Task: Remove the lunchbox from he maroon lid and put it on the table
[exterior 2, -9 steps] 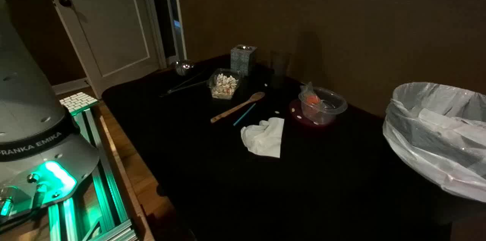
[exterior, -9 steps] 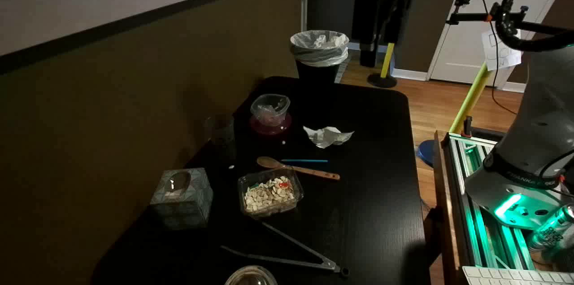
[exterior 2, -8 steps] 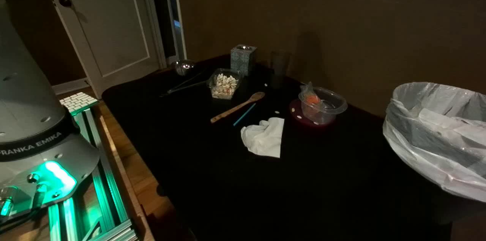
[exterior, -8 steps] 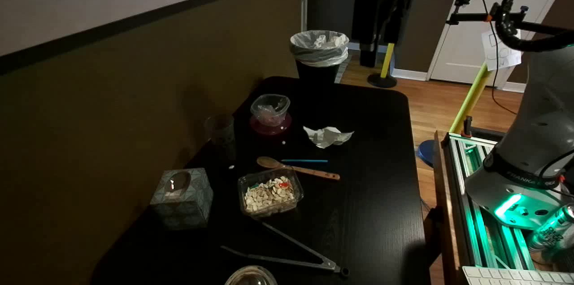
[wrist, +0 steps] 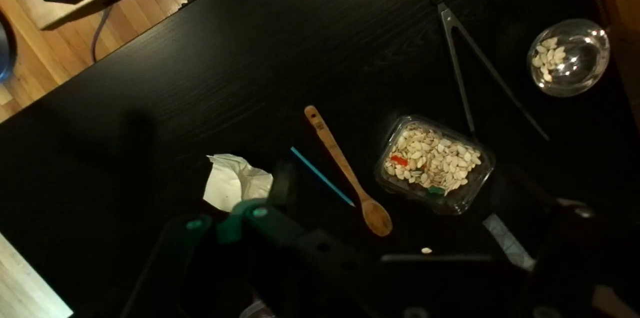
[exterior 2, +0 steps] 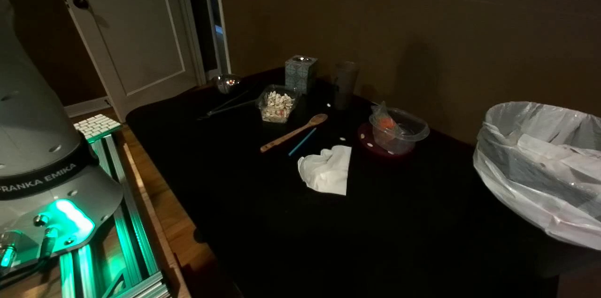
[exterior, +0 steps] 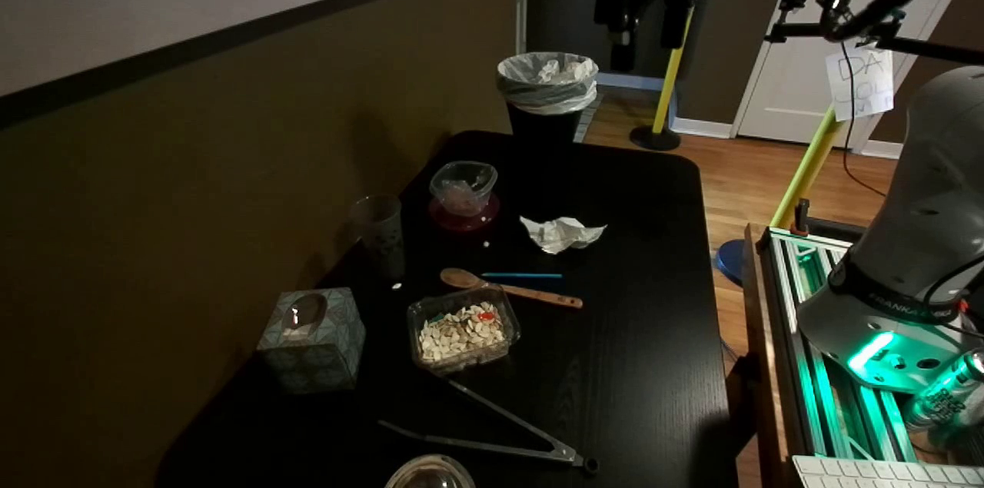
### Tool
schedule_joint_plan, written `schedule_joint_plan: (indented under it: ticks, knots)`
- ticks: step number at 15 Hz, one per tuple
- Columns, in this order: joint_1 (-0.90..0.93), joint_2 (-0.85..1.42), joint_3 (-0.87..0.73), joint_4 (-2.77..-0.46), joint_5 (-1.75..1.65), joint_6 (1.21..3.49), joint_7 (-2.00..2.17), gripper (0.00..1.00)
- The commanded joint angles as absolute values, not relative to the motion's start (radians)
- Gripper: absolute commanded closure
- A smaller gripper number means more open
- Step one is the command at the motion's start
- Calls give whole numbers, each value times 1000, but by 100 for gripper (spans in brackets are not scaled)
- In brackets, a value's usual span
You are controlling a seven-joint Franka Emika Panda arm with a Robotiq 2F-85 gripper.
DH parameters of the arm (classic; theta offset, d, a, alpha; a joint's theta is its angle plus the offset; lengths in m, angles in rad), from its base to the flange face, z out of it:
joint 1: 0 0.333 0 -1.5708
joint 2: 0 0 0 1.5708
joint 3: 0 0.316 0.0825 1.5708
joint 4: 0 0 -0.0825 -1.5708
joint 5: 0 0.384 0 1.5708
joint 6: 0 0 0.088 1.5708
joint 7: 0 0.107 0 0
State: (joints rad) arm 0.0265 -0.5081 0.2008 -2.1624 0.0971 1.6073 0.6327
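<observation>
Black counter (exterior: 638, 365) carries the lid (exterior: 461, 223), the tub (exterior 2: 405, 134) on top: likely light, springy, slick; pinch its rim. Gripper (exterior: 649, 44) hangs well apart, jaws spread.

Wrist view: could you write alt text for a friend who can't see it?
A black table seen from above, with blurred, dark robot fingers across the bottom. Roughly left to right: creased white paper, a thin blue stick, a wooden spoon, a clear tub of pale seeds, tongs, and a round clear container holding some more.
</observation>
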Motion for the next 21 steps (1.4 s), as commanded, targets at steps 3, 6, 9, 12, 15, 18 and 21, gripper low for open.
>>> schedule_joint_plan:
  ticks: [3,6,9,12,15,18,21]
  knots:
    - [-36,-593,76,-2257,197,1685,604,0]
    - [-68,-601,44,-2280,267,1733,621,0]
    - [-81,-573,56,-2244,240,1703,606,0]
    - [-82,-576,56,-2249,248,1703,606,0]
    - [-82,-577,56,-2249,250,1703,606,0]
    - [-167,-445,20,-2178,210,1758,708,0]
    - [-242,-336,-34,-2106,153,1836,744,0]
